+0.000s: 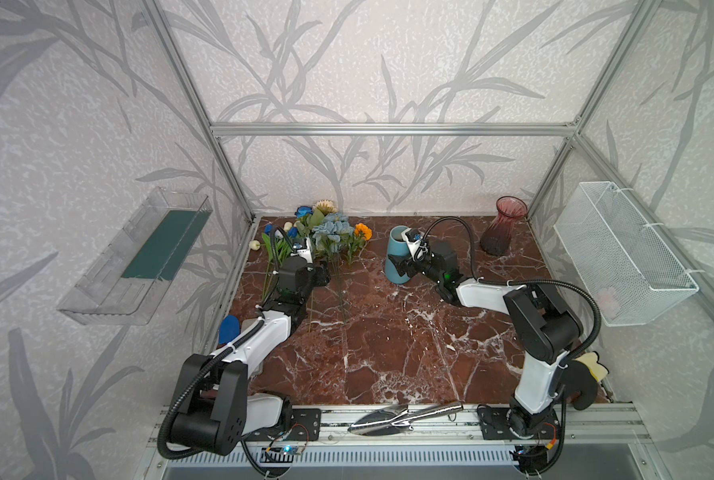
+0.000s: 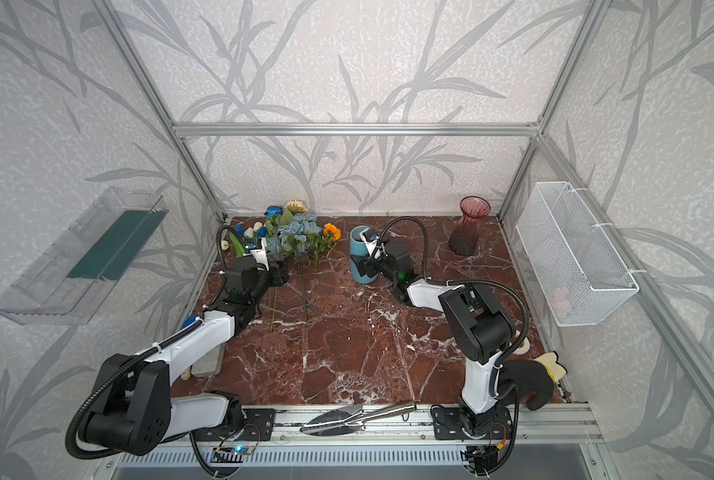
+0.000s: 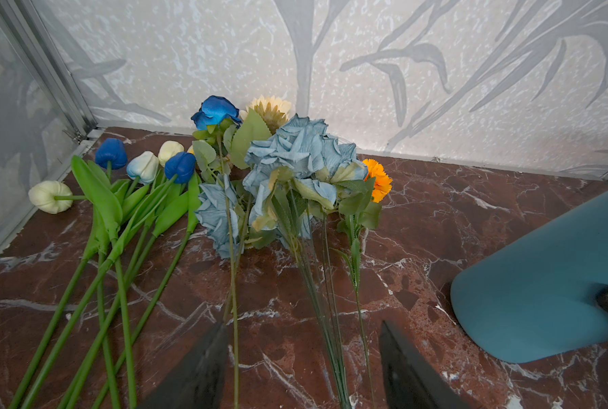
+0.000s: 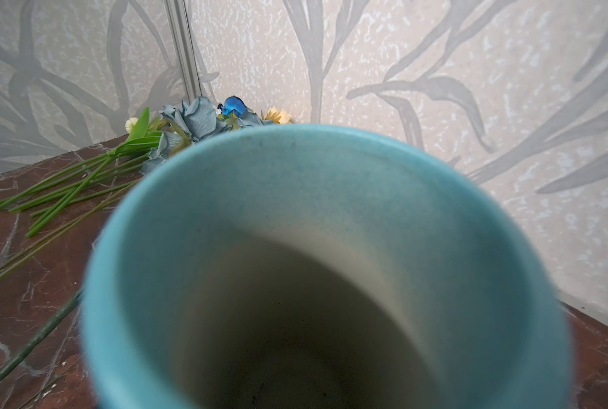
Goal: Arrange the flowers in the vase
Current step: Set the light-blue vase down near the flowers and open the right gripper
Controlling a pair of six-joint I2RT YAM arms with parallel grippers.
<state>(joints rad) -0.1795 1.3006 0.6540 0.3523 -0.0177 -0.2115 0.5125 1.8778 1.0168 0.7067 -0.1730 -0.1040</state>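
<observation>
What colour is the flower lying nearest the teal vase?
The marigold is orange, clearest in the left wrist view.

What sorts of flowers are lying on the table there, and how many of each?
Tulips: 5 in clear view
Dark blue rose: 1
Dusty-blue rose bunch: 1
Cream sunflower: 1
Orange marigold: 1
Total: 9

Glossy veined marble-look tabletop [image 1: 388,353], matt teal vase [image 1: 394,249], cloth-petalled flowers [image 3: 295,152], shiny metal trowel [image 1: 405,415], translucent pink glass vase [image 1: 502,232]
</observation>
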